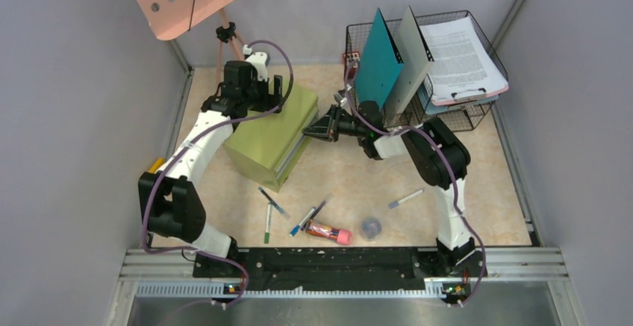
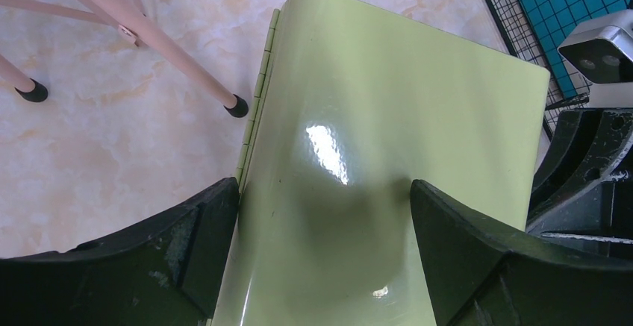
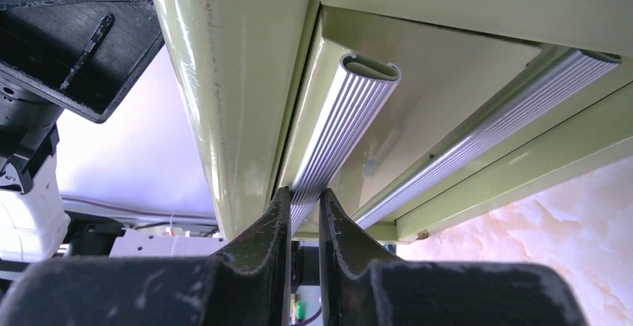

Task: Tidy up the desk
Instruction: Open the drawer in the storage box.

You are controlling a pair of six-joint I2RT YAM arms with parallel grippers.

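Opening the drawer looks to be the step in hand. The right fingers (image 3: 272,221) pinch the ribbed handle (image 3: 351,124), and the left fingers (image 2: 201,244) are spread wide over the drawer box (image 2: 373,102). Next calls for a straight outward pull.

Bare desk (image 1: 489,184) lies right of scattered pens (image 1: 304,221); drawer box (image 1: 265,139) and wire basket (image 1: 469,121) crowd the back.

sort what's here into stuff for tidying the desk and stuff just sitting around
In the job: green drawer box, left gripper open over it; its ribbed handle, pinched by right gripper; loose pens, pink-red item and grey disc on the desk.
Just there: wire basket of folders and papers; pink tripod stand.
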